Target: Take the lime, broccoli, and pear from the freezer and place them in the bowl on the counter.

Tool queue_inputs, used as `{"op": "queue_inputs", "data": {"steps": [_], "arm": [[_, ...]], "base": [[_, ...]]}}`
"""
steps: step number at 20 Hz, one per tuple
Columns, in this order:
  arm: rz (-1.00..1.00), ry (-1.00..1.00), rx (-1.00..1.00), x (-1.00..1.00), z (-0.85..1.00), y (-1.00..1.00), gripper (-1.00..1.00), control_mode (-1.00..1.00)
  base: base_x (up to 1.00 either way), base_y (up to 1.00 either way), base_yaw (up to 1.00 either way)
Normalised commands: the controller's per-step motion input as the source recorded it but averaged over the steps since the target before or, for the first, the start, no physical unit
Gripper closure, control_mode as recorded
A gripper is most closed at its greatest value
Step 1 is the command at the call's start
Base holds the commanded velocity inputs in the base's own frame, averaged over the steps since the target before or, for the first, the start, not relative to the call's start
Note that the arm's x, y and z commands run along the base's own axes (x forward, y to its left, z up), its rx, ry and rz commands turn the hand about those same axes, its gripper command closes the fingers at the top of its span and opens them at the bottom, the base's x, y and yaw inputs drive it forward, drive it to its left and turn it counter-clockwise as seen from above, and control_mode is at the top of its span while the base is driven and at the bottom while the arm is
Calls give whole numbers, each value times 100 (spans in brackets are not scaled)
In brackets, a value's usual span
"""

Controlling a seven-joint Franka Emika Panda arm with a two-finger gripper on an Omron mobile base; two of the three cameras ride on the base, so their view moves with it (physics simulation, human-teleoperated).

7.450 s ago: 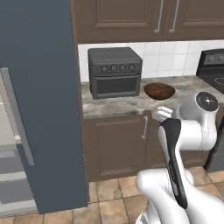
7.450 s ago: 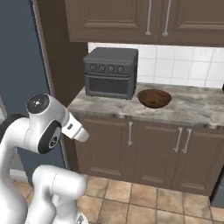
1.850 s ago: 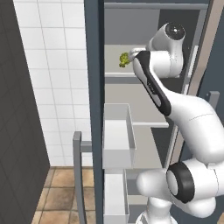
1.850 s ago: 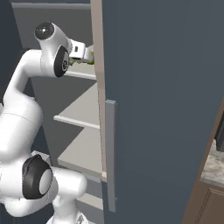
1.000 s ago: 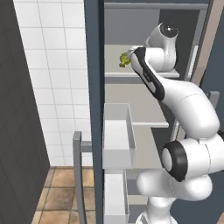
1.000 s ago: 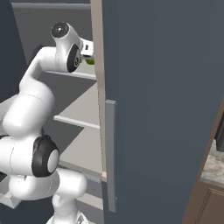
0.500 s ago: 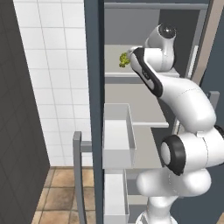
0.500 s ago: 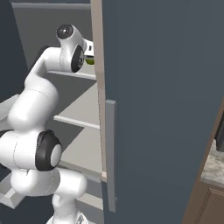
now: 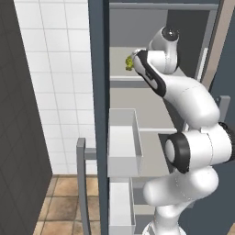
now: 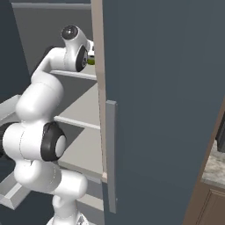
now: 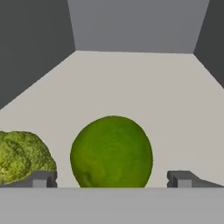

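In the hand view the lime, a smooth green ball, rests on the pale freezer shelf, close in front of the hand. My gripper is open, its fingertips standing wide on either side of the lime without touching it. The lumpy yellow-green broccoli lies just left of the lime, beyond the left fingertip. From the left base view the arm reaches into the upper shelf of the freezer beside the broccoli. The pear and the bowl are out of view.
A white bin is fixed to the inside of the open freezer door, with a second one lower down. The freezer door stands open to the arm's left; the door to the right is closed, its grey bar handle facing me. A corner of the counter shows past the closed door.
Since the oldest frames the base has driven from the counter to the freezer. Over the last second the hand has pushed a little deeper onto the shelf, jaws still open.
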Motion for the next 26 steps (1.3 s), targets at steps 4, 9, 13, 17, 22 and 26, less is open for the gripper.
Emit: {"op": "queue_inputs", "data": {"steps": [4, 9, 13, 17, 22, 26], "arm": [[0, 0, 0, 32, -12, 0, -100, -100], [0, 0, 0, 34, -10, 0, -100, -100], [0, 1, 0, 25, -18, 4, 100, -100], [0, 0, 0, 5, -32, 0, 100, -100], [0, 1, 1, 0, -27, 0, 100, -100], [0, -4, 0, -40, 1, 0, 100, -100]], "base": [[0, 0, 0], [0, 0, 0], [0, 0, 0], [0, 0, 0], [0, 0, 0], [0, 0, 0]]}}
